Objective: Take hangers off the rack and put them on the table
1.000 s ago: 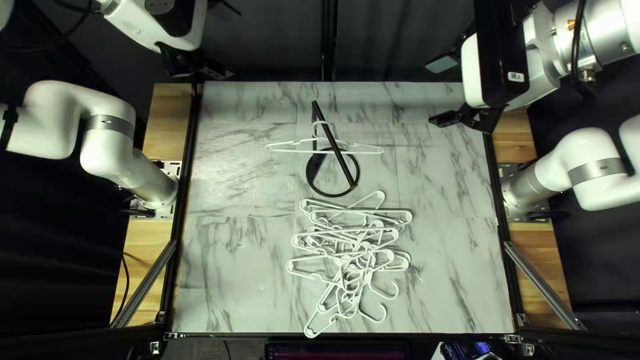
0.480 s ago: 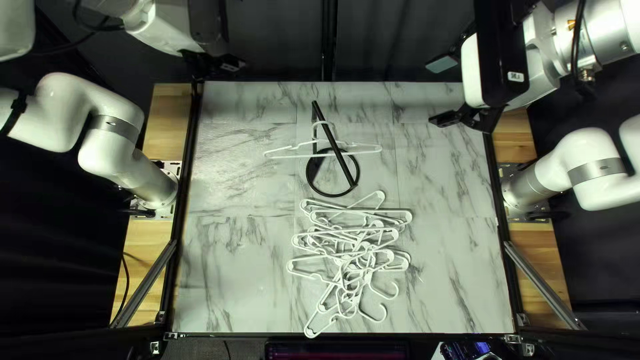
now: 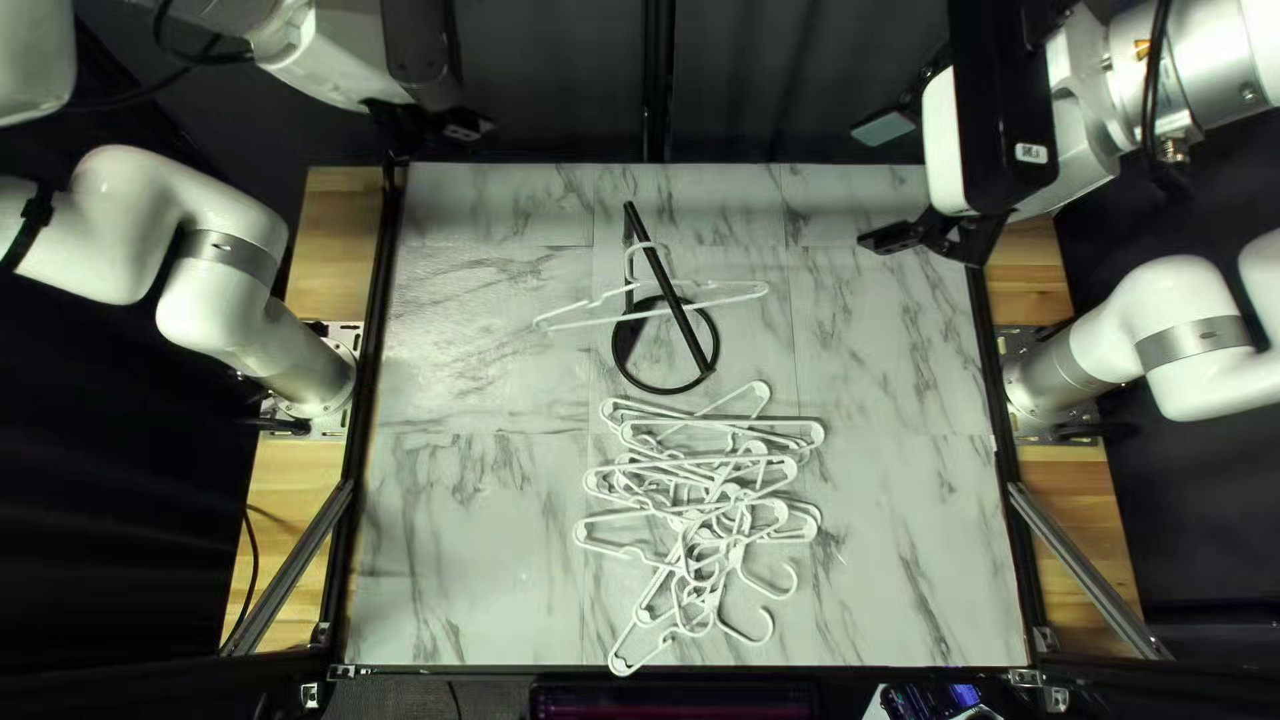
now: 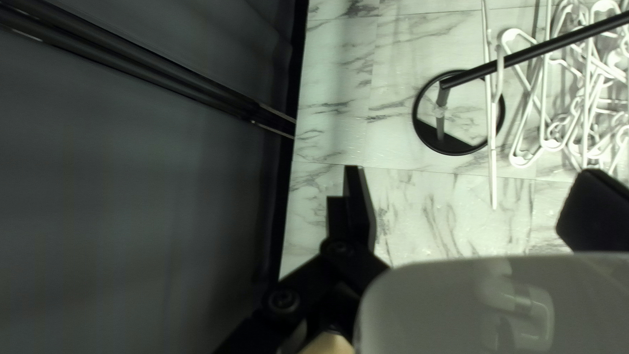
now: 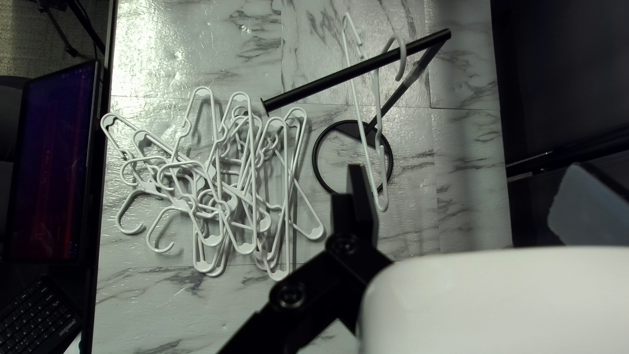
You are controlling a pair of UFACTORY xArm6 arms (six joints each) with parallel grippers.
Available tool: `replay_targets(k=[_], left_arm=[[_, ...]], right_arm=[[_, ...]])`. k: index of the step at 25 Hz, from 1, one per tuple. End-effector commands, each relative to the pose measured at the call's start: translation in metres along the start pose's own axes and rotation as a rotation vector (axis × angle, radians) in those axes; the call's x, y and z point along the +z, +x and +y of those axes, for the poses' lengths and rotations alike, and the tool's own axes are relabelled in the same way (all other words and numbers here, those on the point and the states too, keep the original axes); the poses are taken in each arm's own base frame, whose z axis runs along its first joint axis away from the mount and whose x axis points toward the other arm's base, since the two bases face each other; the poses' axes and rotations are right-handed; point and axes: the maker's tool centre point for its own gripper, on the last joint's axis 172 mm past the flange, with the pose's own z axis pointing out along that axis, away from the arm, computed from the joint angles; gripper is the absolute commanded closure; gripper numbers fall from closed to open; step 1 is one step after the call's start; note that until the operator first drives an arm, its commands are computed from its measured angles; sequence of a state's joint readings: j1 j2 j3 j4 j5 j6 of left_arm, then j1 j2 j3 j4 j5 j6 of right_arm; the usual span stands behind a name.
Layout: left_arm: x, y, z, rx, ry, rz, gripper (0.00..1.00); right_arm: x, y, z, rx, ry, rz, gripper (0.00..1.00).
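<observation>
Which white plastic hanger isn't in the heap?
The white hanger hooked over the black metal rack; the other hangers lie tangled together on the marble-patterned table.

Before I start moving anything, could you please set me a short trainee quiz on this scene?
1. Multiple choice: how many hangers hang on the black rack?
A) none
B) one
C) four

2. True or false: the left gripper is open and holds no hanger.

3. Fill in "near" or "far": compared with the rack, the pile of loose hangers lies closer to the ____ edge of the table.

Key: 1. B; 2. true; 3. near
</observation>
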State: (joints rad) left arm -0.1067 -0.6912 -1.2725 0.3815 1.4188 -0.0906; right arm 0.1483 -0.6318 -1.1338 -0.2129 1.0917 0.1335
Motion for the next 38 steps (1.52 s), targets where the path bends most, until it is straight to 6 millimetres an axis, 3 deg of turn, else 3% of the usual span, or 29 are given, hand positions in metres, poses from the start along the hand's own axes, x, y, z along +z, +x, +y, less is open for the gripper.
replay_targets(k=[1, 26, 34, 38], left_arm=[[0.000, 0.000, 0.001, -0.002, -0.004, 0.003, 0.00], [0.000, 0.000, 0.001, -0.002, -0.004, 0.003, 0.00], [0.000, 0.000, 0.001, -0.002, -0.004, 0.003, 0.00], [0.000, 0.000, 0.001, -0.002, -0.004, 0.003, 0.00]], right_arm=[[0.000, 0.000, 0.000, 0.000, 0.000, 0.000, 0.00], [0.000, 0.000, 0.000, 0.000, 0.000, 0.000, 0.00], [0.030, -0.050, -0.014, -0.033, 0.080, -0.037, 0.00], [0.060, -0.079, -0.018, -0.052, 0.126, -0.059, 0.00]])
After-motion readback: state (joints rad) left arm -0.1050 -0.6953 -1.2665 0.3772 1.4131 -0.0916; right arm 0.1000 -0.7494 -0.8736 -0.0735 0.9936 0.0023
